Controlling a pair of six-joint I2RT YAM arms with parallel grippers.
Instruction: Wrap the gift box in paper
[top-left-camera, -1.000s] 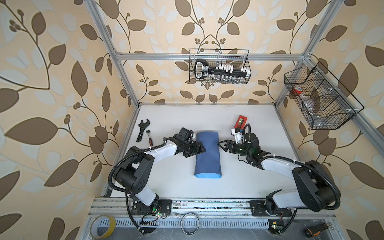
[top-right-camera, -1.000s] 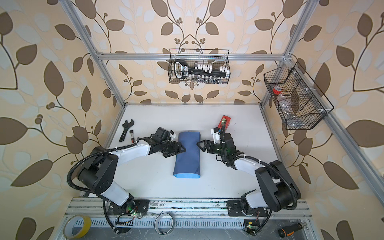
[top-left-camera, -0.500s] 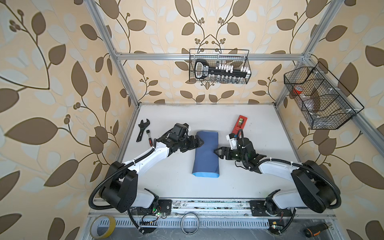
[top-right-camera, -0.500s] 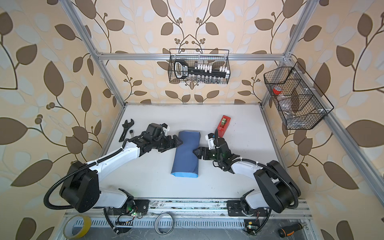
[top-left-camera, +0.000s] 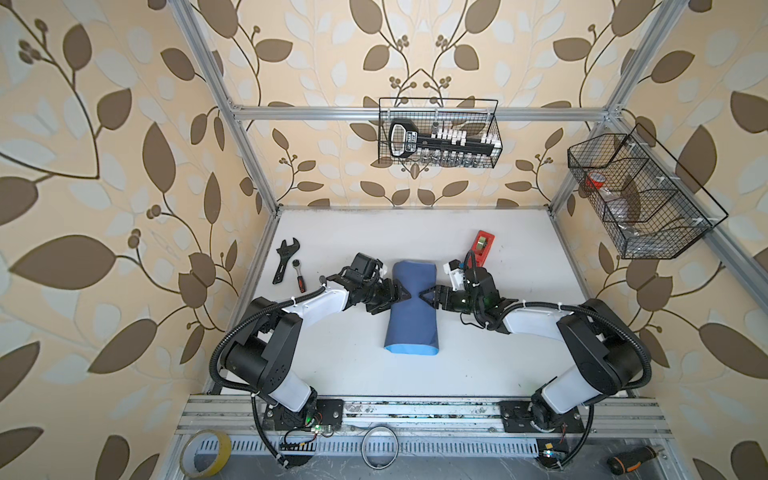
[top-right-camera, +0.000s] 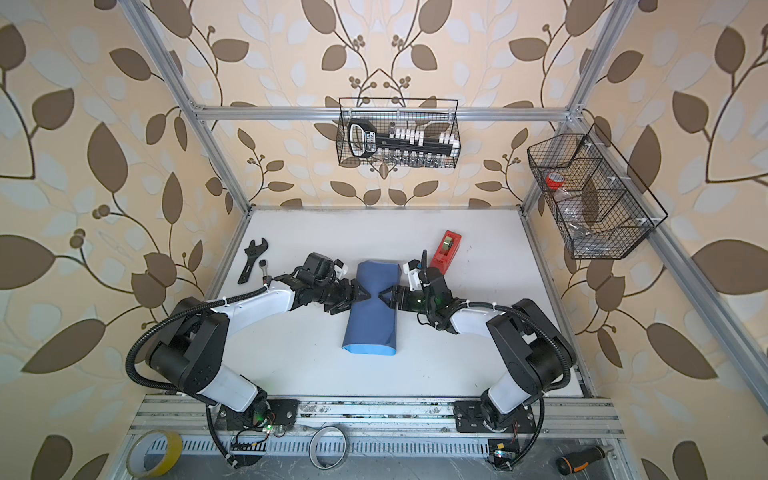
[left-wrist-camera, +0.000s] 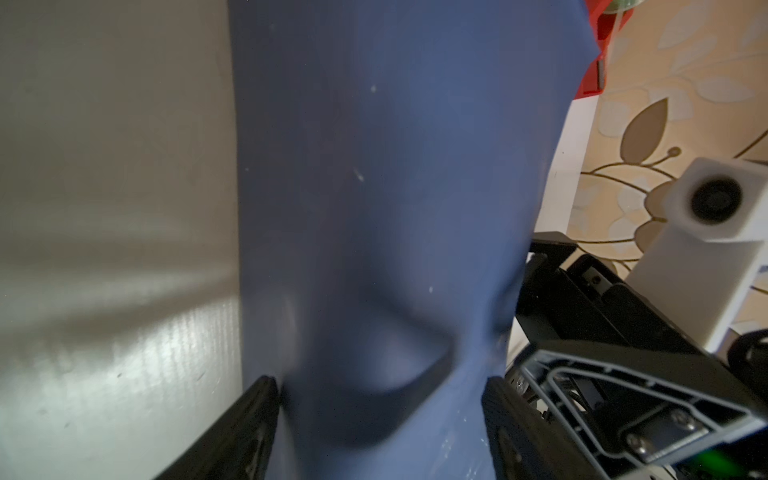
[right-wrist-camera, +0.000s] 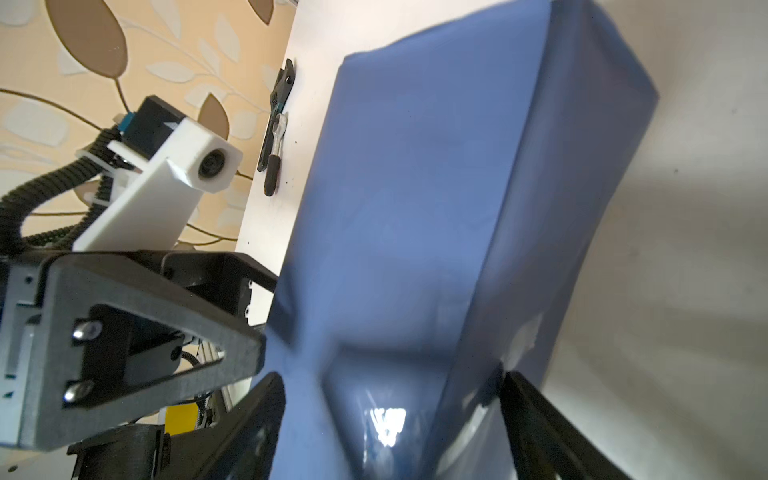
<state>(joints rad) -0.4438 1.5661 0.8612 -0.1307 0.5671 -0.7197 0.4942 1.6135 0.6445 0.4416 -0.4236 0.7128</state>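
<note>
The left arm (top-left-camera: 316, 303) and right arm (top-left-camera: 536, 322) bent inward low over the table (top-left-camera: 519, 357). The left gripper (top-left-camera: 399, 297) and right gripper (top-left-camera: 430, 297) faced each other, each open and pressing on the pinched waist of the paper (top-left-camera: 411, 328). The paper lay mid-table as a long dark-blue bundle, light blue at its near end. The label on the tool rack (top-left-camera: 419, 143) in the rear basket (top-left-camera: 496, 124) was unreadable.

Robotics lab test cell: a left arm (top-left-camera: 320, 301) and a right arm (top-left-camera: 536, 322) are sitting bolted to a slotted metal rail (top-left-camera: 415, 411) inside an aluminium extrusion frame (top-left-camera: 316, 111), with leaf wallpaper panels (top-left-camera: 104, 166) standing in as walls. Two wire baskets are hanging off the frame, the back basket (top-left-camera: 436, 99) holding a socket set (top-left-camera: 440, 143) and a side basket (top-left-camera: 648, 245) beside it. An adjustable wrench (top-left-camera: 284, 262), ratchet (top-left-camera: 300, 278), yellow tape roll (top-left-camera: 224, 451) and screwdriver (top-left-camera: 631, 457) are lying around.
</note>
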